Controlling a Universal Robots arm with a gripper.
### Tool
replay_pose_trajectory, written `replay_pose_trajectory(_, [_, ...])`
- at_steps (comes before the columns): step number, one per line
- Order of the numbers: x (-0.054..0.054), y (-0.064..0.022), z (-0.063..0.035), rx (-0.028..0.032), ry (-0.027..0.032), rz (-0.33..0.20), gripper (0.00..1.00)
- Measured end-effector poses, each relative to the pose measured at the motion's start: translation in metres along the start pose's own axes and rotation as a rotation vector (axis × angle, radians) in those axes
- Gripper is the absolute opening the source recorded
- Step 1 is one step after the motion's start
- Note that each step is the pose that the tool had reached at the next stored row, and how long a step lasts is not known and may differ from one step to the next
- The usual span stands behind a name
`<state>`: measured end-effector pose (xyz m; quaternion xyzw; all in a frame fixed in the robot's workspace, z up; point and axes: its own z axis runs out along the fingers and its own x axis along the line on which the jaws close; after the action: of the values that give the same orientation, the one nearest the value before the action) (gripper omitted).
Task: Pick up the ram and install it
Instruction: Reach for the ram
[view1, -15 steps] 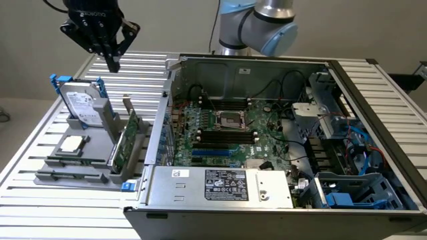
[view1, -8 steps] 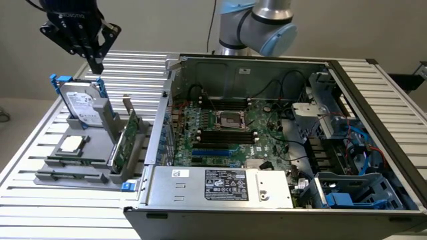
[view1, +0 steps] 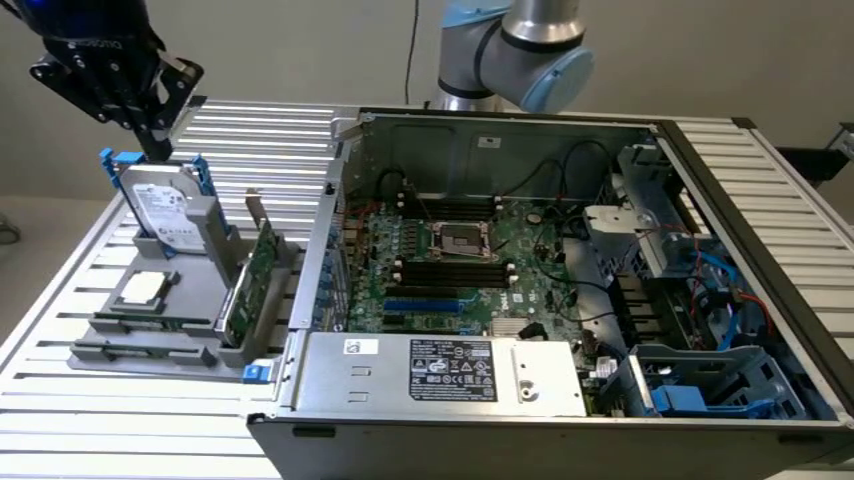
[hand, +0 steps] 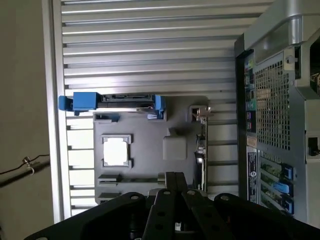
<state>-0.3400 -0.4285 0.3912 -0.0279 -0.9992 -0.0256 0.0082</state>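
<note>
Operator: Nearest the wrist lens sits the pincer (hand: 174, 176) itself, its black fingers pressed together with nothing between them. On the exterior view it hangs at the upper left of the frame (view1: 159, 150), just over the hard drive (view1: 171, 215) in its blue caddy.

Supervisor: And the ram?

Operator: Lower left of the exterior frame. The ram (view1: 160, 322) stands on edge in a front slot of the grey fixture (view1: 200, 285), which rests on the worktop (view1: 80, 430) outside the computer case (view1: 534, 140). From the pincer it lies down-frame, at the opposite end of the fixture from the drive and well apart from the fingers.

Supervisor: Which way does it run?

Operator: Its long axis goes across the frame, roughly square to the tall expansion card (view1: 254, 285) that stands between it and the case. As I judge it, what counts is how the fingers line up against that thin top edge.

Supervisor: Anything you can't read?

Operator: Plenty. Edge-on, I get a green strip, with no chips or label to go by. A second strip (view1: 127, 350) lies just below it in the frame, and I can't tell whether that is another stick. On the wrist view the pincer's body covers the fixture's near end, and the fixture slots (hand: 111, 178) read as dark bars. The black motherboard slots (view1: 454, 272) sit deep inside the case.
</note>
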Motion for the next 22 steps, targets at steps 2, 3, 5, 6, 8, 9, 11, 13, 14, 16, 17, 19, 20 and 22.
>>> replay_pose_trajectory(2, [0.005,-0.0069,0.0003,-0.0005,0.0005,0.0,0.11])
replay_pose_trajectory(3, [0.007,-0.0109,0.0005,-0.0006,0.0006,0.0,0.11])
replay_pose_trajectory(5, [0.011,-0.0186,0.0008,-0.0008,0.0006,0.0,0.11])
replay_pose_trajectory(6, [0.012,-0.0228,0.001,-0.0009,0.0007,0.0,0.11])
replay_pose_trajectory(8, [0.015,-0.0321,0.0013,-0.001,0.0007,0.0,0.11])
replay_pose_trajectory(9, [0.015,-0.0366,0.0015,-0.001,0.0007,0.0,0.11])
replay_pose_trajectory(11, [0.016,-0.0447,0.0023,-0.001,0.0008,0.0,0.11])
replay_pose_trajectory(13, [0.016,-0.0511,0.0037,-0.0011,0.0007,0.0,0.11])
replay_pose_trajectory(14, [0.017,-0.0541,0.0046,-0.001,0.0007,0.0,0.11])
replay_pose_trajectory(16, [0.017,-0.0586,0.0066,-0.0011,0.0007,0.0,0.11])
replay_pose_trajectory(17, [0.017,-0.0604,0.0076,-0.0011,0.0008,-0.001,0.11])
replay_pose_trajectory(19, [0.017,-0.0607,0.0086,-0.001,0.0008,-0.001,0.11])
replay_pose_trajectory(20, [0.017,-0.0607,0.0085,-0.001,0.0008,-0.001,0.11])
replay_pose_trajectory(22, [0.017,-0.0608,0.0086,-0.001,0.0008,-0.001,0.11])
